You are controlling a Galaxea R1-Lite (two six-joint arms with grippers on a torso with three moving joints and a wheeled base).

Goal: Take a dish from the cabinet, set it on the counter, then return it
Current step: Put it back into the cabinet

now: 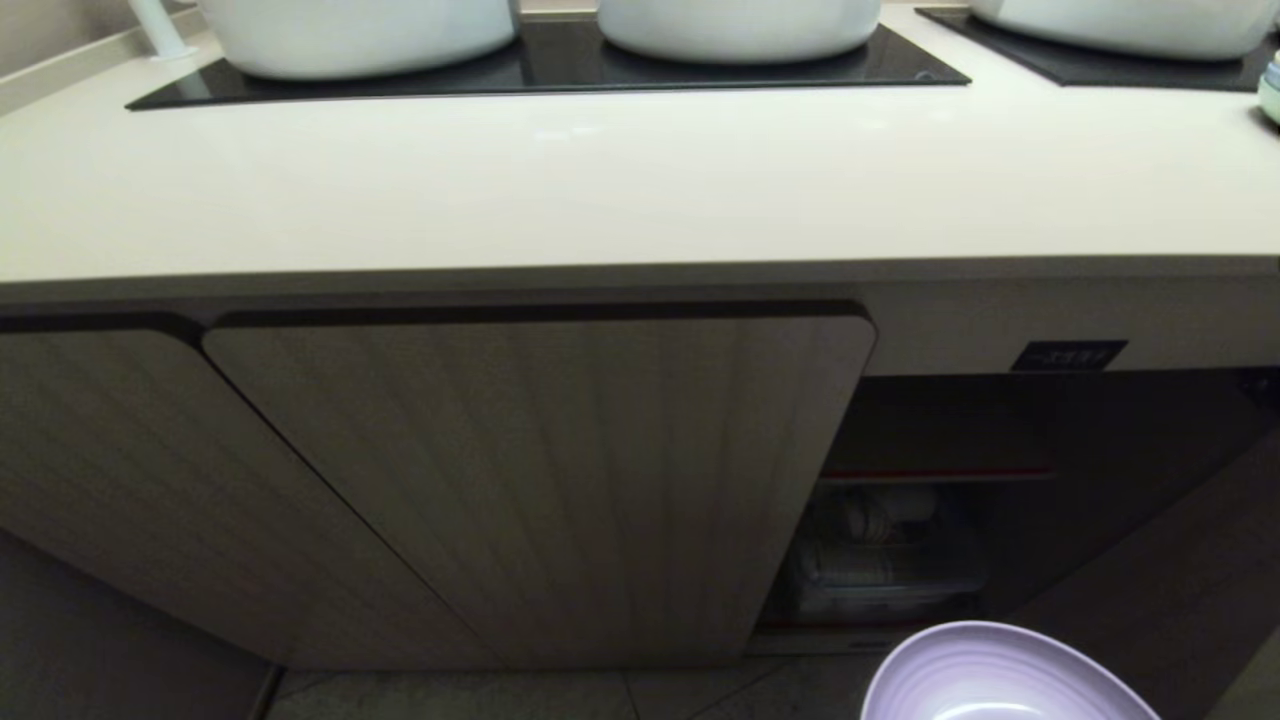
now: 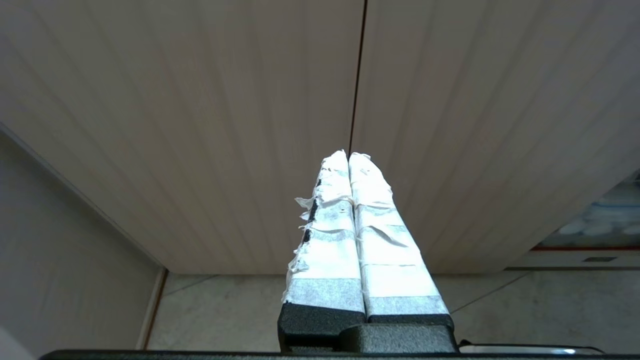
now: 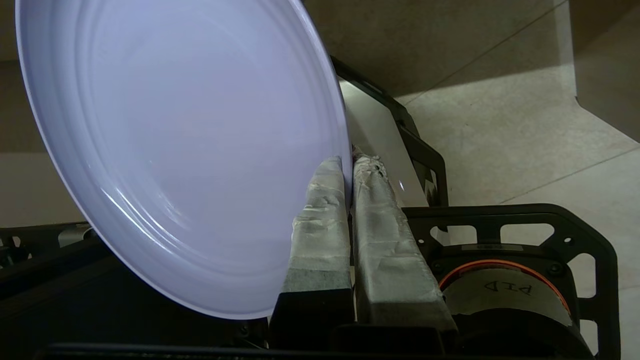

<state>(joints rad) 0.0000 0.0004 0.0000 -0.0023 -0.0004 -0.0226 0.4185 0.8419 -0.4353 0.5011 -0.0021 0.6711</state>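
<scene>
The lavender dish (image 1: 1000,675) shows at the bottom right of the head view, low in front of the cabinet (image 1: 540,480). My right gripper (image 3: 350,162) is shut on the rim of the dish (image 3: 180,145), which stands tilted on edge above the robot's base. The cabinet's right side is open (image 1: 1000,500) under a small black label (image 1: 1068,355), with stacked dishware on its lower level. The beige counter (image 1: 620,190) runs above it. My left gripper (image 2: 348,156) is shut on nothing, parked low facing the ribbed doors (image 2: 225,125).
White basins (image 1: 740,25) sit on black glass panels (image 1: 550,70) at the back of the counter. A pale item (image 1: 1270,90) stands at the counter's far right edge. Grey floor tiles (image 3: 500,120) lie below, and the robot's black base frame (image 3: 525,220) is under the right gripper.
</scene>
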